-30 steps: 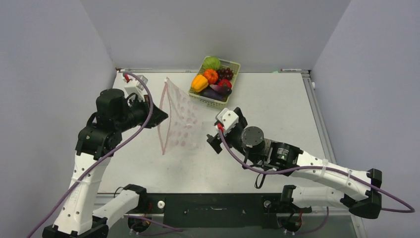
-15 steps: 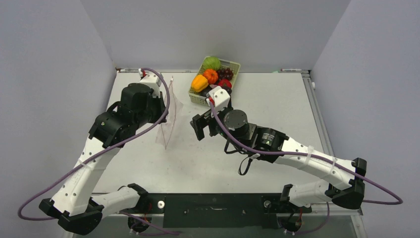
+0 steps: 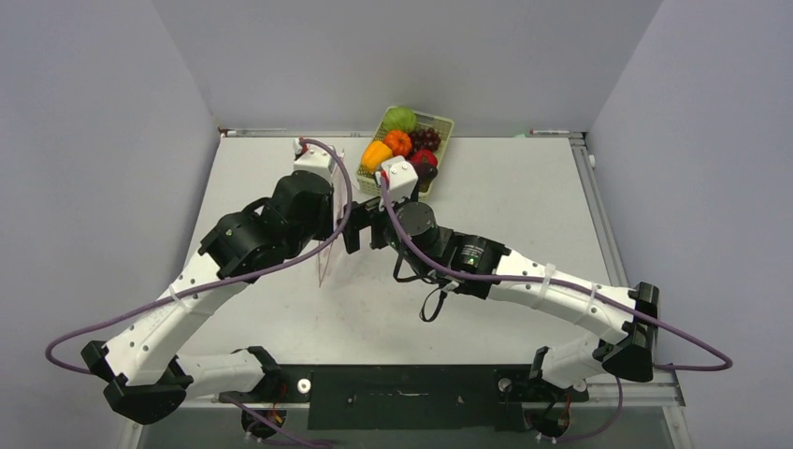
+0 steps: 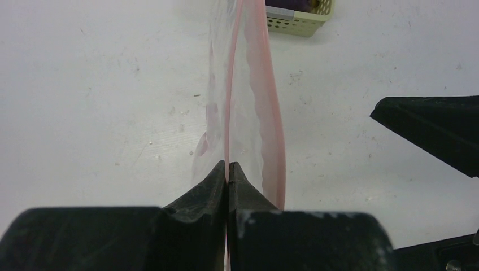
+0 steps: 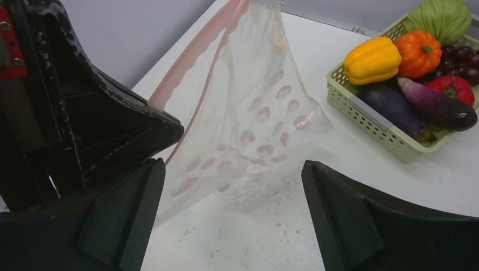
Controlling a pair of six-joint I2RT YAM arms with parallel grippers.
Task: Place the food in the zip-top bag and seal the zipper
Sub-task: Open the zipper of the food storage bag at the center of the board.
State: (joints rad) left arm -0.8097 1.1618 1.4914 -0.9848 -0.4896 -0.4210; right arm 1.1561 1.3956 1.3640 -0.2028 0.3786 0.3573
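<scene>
Zipper (image 4: 258, 45) strip of crinkly pink-dotted bag (image 5: 254, 107) between tight left fingers (image 4: 208, 193); right fingers (image 5: 361, 217) apart.

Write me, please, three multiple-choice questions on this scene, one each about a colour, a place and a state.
1. What colour is the zipper of the zip-top bag?
A. blue
B. pink-red
C. yellow

2. Where is the food?
A. in the pale green basket
B. inside the bag
C. loose beside the basket

3. How is the right gripper?
A. shut on the bag
B. shut on a piece of food
C. open

Answers:
1 B: the strip along the bag's mouth is pink-red.
2 A: every piece sits in the basket, and the bag looks empty.
3 C: in the right wrist view its fingers stand wide apart.
</scene>
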